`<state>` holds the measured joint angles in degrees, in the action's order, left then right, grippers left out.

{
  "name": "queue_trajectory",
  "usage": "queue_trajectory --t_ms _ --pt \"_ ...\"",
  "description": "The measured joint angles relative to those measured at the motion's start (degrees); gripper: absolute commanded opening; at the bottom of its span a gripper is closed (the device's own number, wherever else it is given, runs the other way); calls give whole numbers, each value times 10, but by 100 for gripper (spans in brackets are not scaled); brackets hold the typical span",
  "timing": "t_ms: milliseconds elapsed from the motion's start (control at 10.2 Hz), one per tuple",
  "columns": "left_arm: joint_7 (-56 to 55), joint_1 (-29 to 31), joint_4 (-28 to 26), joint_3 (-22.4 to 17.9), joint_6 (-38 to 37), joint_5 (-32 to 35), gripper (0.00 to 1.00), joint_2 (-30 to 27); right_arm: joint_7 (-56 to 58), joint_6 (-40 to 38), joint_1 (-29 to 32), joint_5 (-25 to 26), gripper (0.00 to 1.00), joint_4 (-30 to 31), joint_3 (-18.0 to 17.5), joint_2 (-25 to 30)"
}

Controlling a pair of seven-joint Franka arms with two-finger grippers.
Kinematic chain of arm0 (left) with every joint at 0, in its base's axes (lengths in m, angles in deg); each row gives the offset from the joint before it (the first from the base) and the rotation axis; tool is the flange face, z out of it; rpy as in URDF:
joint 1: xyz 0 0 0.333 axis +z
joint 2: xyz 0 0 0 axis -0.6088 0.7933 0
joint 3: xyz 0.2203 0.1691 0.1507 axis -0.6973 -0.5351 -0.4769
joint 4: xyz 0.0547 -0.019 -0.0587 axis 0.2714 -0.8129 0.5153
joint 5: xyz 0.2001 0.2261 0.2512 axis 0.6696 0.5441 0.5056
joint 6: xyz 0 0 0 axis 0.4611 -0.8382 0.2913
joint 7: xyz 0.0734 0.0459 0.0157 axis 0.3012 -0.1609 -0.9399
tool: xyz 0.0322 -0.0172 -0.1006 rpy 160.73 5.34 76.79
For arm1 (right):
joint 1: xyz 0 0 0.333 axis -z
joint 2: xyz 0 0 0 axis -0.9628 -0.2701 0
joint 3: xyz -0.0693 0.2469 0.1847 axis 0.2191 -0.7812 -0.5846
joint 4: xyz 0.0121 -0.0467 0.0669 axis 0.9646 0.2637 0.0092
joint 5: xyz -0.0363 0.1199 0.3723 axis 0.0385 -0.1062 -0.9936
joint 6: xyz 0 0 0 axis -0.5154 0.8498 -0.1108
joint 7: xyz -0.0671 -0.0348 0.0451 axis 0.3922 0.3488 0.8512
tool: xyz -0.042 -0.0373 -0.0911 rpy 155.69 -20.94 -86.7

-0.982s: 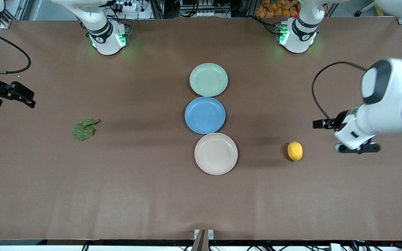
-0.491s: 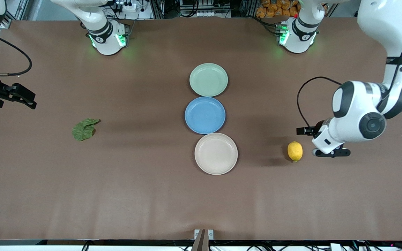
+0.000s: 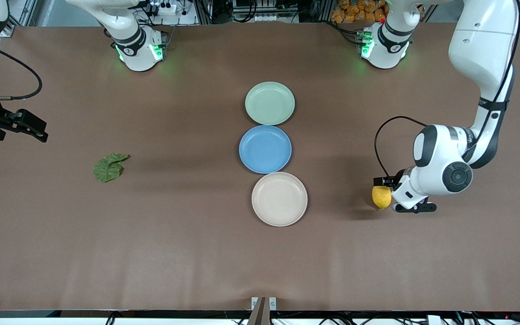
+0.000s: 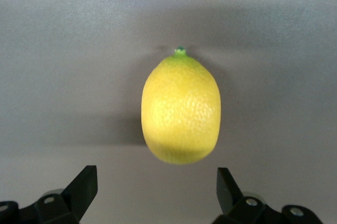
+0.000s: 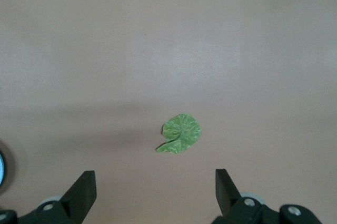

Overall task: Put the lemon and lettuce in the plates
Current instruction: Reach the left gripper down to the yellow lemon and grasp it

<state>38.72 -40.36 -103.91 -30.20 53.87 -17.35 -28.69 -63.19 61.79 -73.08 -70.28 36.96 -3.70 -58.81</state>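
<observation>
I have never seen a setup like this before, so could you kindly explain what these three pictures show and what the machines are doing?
These are two robot arms at a brown table, each ending in a two-finger gripper. The wide picture looks down from across the table; the other two come from cameras on each arm's wrist.

On the table lie three plates in a row: a mint green plate, a blue plate and a beige plate. A lemon sits toward the left arm's end, a lettuce leaf toward the right arm's end.

The left gripper is open, right over the lemon, not gripping it. The right gripper is open too, high over the table with the lettuce in its view. Nothing is held.
</observation>
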Motion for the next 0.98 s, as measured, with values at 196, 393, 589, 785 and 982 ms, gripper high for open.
queue_trajectory --t_ms 196,393,589,785,982 --pt "0 0 3 0 27 0 100 12 0 0 0 0 100 0 0 -2" --pt "0 0 14 0 36 0 100 23 0 0 0 0 100 0 0 -6" --pt "0 -1 20 1 50 0 87 36 0 1 1 1 100 0 1 -11" --pt "0 -2 21 1 64 0 41 50 0 2 2 2 100 0 2 -20" --pt "0 -3 23 1 70 0 0 57 0 3 8 3 100 0 5 -26"
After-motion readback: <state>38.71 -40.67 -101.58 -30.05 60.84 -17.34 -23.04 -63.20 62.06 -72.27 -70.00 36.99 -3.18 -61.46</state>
